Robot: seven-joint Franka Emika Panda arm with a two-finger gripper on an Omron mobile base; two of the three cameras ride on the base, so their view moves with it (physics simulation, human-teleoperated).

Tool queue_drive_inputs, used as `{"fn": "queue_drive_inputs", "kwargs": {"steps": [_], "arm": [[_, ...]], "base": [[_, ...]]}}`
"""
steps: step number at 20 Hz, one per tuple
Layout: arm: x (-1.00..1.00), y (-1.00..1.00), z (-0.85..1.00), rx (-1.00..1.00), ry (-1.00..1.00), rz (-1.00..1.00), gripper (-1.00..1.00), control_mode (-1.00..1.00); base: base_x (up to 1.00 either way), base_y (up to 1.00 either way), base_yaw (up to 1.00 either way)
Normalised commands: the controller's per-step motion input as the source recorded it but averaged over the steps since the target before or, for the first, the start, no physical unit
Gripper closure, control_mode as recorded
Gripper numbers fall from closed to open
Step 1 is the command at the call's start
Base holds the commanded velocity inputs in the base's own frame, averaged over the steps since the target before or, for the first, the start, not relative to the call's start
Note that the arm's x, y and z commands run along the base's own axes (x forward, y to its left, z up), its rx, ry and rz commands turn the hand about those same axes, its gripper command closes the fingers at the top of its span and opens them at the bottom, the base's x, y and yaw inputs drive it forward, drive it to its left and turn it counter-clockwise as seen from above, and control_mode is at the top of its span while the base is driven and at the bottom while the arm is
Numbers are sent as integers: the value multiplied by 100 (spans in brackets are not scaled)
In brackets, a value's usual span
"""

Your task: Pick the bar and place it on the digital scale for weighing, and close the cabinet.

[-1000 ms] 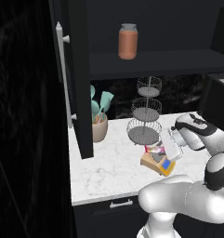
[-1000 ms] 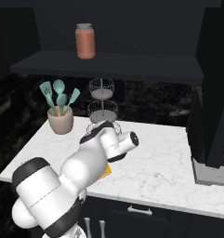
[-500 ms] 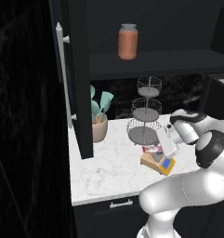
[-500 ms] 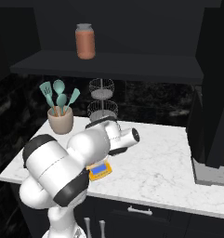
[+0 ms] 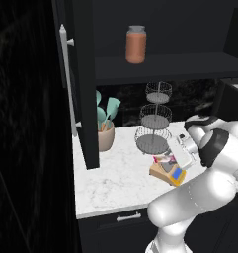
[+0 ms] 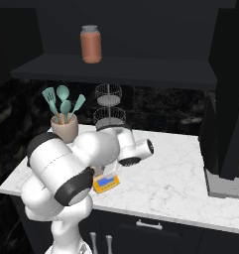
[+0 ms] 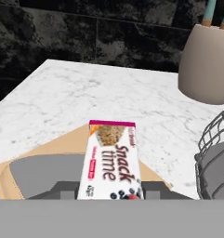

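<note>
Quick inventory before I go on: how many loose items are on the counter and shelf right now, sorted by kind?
Snack bar: 1, held over the scale by the gripper
Digital scale: 1
Three-tier wire basket: 1
Utensil crock with teal utensils: 1
Orange jar on the shelf: 1
Total: 5

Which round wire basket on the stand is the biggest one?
The bottom basket of the three-tier wire stand. It sits lowest, just above the marble counter, and is wider than the two above it.
</note>
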Motion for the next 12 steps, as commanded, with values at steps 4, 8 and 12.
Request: {"fn": "queue_drive_inputs", "kwargs": {"steps": [4, 8, 12], "arm": [[-34, 27, -18, -1, -9, 0, 100, -100], [-18, 28, -11, -1, -11, 0, 100, -100], [-22, 26, -8, 0, -8, 0, 100, -100]], "base": [[0, 0, 0], [0, 0, 0], [0, 0, 0]]}}
